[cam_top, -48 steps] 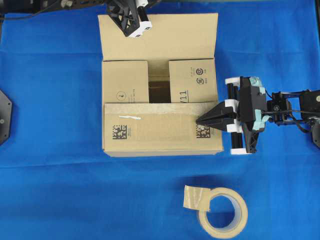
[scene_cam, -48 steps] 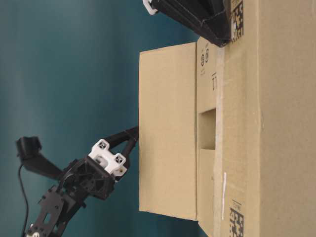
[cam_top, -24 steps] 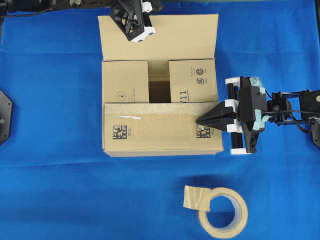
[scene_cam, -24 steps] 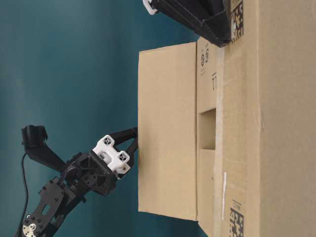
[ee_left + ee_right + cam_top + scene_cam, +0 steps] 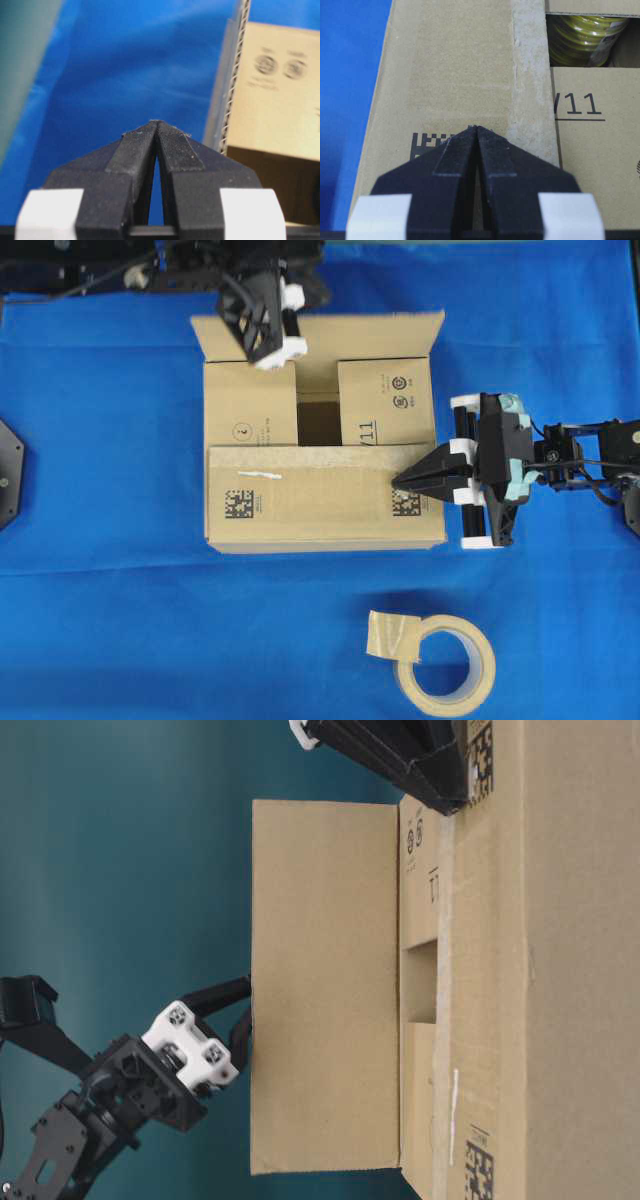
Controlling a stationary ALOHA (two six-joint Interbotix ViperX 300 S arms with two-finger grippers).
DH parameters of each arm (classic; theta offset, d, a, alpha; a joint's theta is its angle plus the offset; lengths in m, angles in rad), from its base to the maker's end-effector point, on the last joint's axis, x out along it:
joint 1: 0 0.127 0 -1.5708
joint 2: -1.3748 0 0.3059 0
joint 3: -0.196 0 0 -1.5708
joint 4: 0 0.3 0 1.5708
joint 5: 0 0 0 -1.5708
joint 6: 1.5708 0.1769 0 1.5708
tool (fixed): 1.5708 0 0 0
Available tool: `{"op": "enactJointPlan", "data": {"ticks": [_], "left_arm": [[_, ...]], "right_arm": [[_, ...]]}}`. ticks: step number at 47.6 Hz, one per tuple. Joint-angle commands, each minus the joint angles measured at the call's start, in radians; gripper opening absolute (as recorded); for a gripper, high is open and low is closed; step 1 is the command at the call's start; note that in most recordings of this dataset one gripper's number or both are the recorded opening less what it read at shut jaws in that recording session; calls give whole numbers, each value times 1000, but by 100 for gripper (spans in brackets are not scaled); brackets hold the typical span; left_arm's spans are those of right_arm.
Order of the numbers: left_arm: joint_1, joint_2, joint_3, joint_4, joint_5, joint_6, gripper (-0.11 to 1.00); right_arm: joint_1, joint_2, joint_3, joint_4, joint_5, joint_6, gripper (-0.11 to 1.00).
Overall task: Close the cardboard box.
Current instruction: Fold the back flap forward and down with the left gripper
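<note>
The left pincer (image 5: 271, 358) reaches in from the counter's (image 5: 110, 570) far edge with its fingers pressed together, empty, tips at the outer face of the far flap (image 5: 360, 337) of the cardboard box (image 5: 320, 455), near the middle of that flap's width. A second ago this flap lay spread flat toward the far edge; now it stands partly raised, still leaning outward, and the left arm has followed it inward. The box sits at the counter's middle, toward the far edge, its two side flaps and near flap (image 5: 320, 495) folded down, a gap between the side flaps. The right pincer (image 5: 398, 481) is slightly open, tips resting on the near flap's right end by a printed code, unmoved. A tape roll (image 5: 447, 663) lies near the counter's front edge.
</note>
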Motion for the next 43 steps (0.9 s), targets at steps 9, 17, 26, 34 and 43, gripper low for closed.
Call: {"op": "enactJointPlan", "data": {"ticks": [9, 17, 26, 34, 43], "left_arm": [[-87, -63, 57, -2, -15, -35, 0], [-133, -77, 112, -2, -54, -84, 0], [-172, -66, 210, -2, -167, -156, 0], [-201, -43, 288, -2, -287, -215, 0], [-229, -48, 354, -2, -360, -238, 0]], "right_arm": [[2, -3, -17, 2, -5, -2, 0], [2, -3, -17, 2, -8, -2, 0], [2, -3, -17, 2, -11, -2, 0], [2, -3, -17, 2, -11, -2, 0], [2, -3, -17, 2, -20, -2, 0]]}}
